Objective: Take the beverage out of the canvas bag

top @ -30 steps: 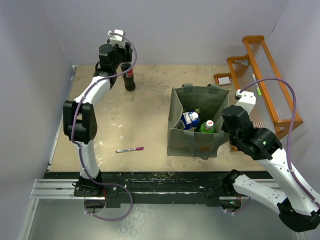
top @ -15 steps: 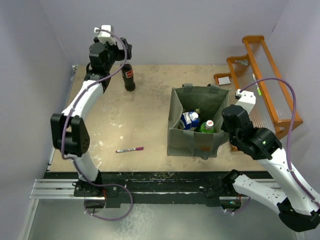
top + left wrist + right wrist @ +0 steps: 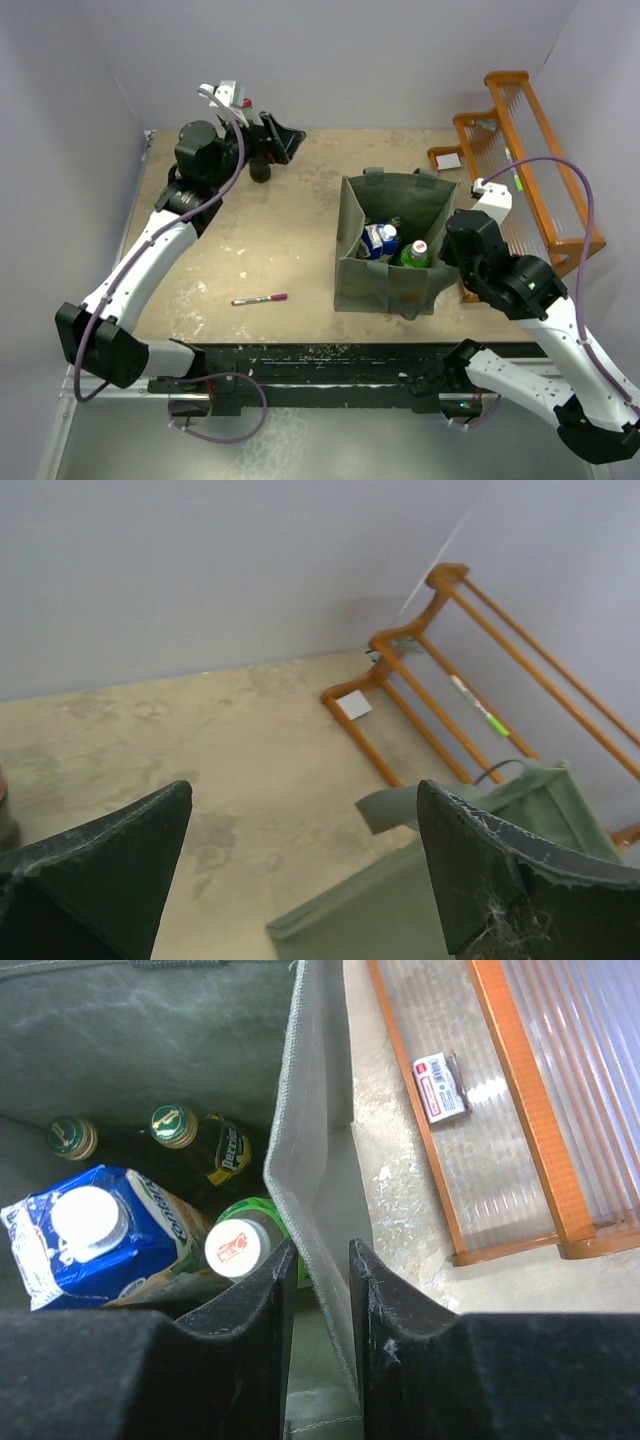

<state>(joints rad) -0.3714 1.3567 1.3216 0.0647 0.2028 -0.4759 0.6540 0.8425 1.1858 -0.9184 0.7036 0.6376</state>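
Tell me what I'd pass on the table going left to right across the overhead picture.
pink pen → canvas bag → orange wooden rack

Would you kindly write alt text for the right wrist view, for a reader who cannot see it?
The right hand straddles a wall of the canvas bag; inside are a blue carton, a white-capped green bottle and two dark bottles.

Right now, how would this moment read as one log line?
left jaws: open, empty, near dark bottle | right jaws: astride canvas bag wall, grip unclear | in bag: blue carton, green bottle
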